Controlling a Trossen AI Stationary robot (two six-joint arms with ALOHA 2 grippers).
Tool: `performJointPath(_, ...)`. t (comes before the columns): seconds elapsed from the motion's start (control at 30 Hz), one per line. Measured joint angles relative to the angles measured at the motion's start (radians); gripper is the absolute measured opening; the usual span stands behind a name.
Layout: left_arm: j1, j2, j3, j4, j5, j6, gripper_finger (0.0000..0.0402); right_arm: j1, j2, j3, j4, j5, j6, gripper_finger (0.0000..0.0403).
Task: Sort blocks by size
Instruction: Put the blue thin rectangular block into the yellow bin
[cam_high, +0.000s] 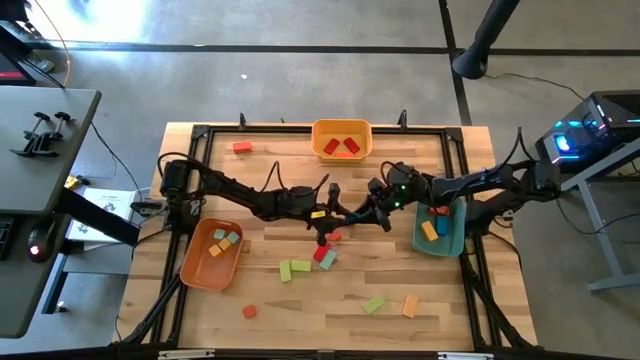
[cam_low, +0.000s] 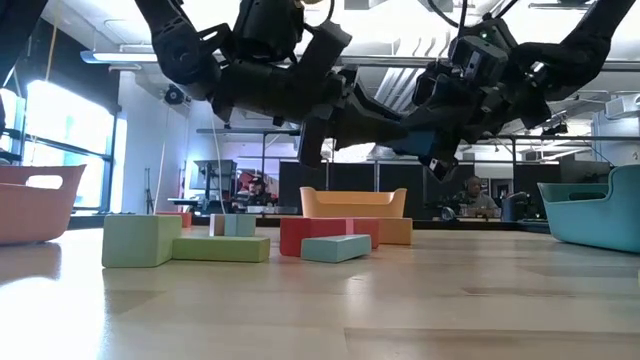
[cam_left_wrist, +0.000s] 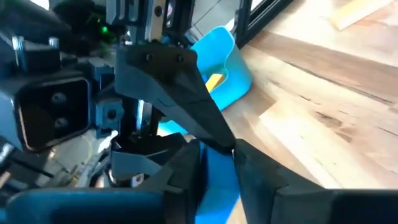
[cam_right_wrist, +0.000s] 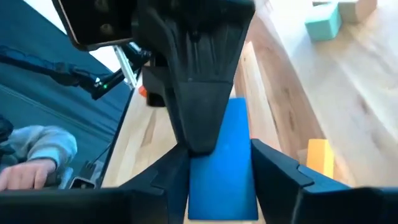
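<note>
Both grippers meet above the middle of the table, tip to tip. My left gripper reaches in from the table's left and my right gripper from the right. A blue block sits between the fingers of both, clear of the table; it also shows in the left wrist view. Loose blocks lie flat on the wood below and nearer: two green blocks, a red block and a teal block. My left gripper pinches the blue block between its two fingers, coming nearly level from the table's left. The block is lifted clear of the table. Which end it has, the other gripper hides. My right gripper has the same block's near part between its two fingers, coming nearly level from the table's right. The left arm's finger lies over the block's far part.
An orange tray with blocks stands at the near left, a yellow tray with red blocks at the far edge, and a teal tray with blocks at the right. More blocks lie scattered: red, green, orange, red.
</note>
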Motion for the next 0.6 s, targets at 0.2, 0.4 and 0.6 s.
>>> performJointPath(0.2,-0.013,-0.004,0.002,0.002,-0.005,-0.188,0.0025,-0.053,-0.006,0.001,0.038,-0.08,0.024,0.0211)
performJointPath(0.4,-0.031,-0.096,0.005,-0.126,-0.169,-0.206,0.0025,-0.115,-0.112,0.002,-0.018,0.122,0.018,0.0225)
performJointPath(0.6,0.089,-0.217,0.114,-0.409,-0.663,-0.311,0.0029,-0.129,-0.198,0.003,-0.132,0.432,-0.1,0.0226)
